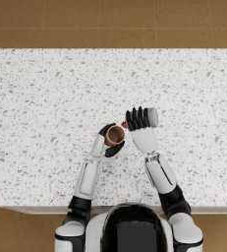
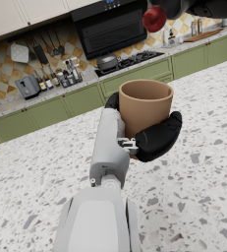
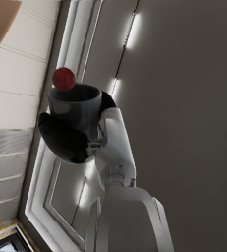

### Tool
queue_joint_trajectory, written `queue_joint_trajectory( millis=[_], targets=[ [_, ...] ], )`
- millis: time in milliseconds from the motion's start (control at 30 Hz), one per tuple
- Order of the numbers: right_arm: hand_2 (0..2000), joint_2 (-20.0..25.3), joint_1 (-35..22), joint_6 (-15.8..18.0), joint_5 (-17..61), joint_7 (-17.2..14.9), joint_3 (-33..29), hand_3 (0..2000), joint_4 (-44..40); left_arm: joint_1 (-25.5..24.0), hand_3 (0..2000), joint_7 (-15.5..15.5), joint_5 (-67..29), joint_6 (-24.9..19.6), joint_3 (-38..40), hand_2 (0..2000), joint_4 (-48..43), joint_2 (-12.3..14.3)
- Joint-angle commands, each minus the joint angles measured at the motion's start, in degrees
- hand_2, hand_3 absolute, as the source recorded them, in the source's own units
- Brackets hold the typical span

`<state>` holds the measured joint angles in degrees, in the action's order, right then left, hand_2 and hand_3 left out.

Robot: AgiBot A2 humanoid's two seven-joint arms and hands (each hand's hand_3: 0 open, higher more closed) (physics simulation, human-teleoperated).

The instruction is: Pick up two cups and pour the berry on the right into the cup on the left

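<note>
Right hand (image 1: 140, 119) grips grey cup (image 3: 75, 106), largely hidden overhead; left hand (image 2: 152, 138) grips brown cup (image 2: 144, 106).

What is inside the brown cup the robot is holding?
The brown cup in the left hand looks empty, though its bottom is hidden. The red berry is at the grey cup's mouth.

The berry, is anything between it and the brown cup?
Nothing visible. The berry sits at the rim of the tipped grey cup held by the right hand, with only open air before the brown cup in the left hand.
</note>
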<state>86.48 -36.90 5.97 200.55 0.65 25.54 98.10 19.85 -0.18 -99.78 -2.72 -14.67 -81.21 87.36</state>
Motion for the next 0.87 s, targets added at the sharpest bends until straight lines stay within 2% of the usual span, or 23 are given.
queue_joint_trajectory(
  millis=[33, 67, 300, 867],
  targets=[
    [2000, 0.7, -0.69, 0.01, 1.82, 0.01, 0.4, 1280, 1.03, 0.12, 1280, 0.0, 0.0, -0.03, 0.05, 2000, 0.22, 0.08],
    [2000, 0.83, -0.62, 0.0, 3.64, 0.0, 0.29, 1280, 1.03, 1.67, 1280, 0.01, 0.0, 0.1, 0.68, 2000, 0.88, 0.59],
    [2000, 1.56, 0.0, -0.26, 13.8, 0.03, -0.86, 1280, 0.33, 1.25, 1280, 0.04, 0.0, 0.29, 1.31, 2000, -0.26, 0.69],
    [2000, 1.02, 1.82, 0.07, 15.46, 0.04, -0.84, 1280, 0.25, 0.07, 1280, 0.01, 0.0, 0.13, 1.4, 2000, -0.15, 0.49]
  ],
)
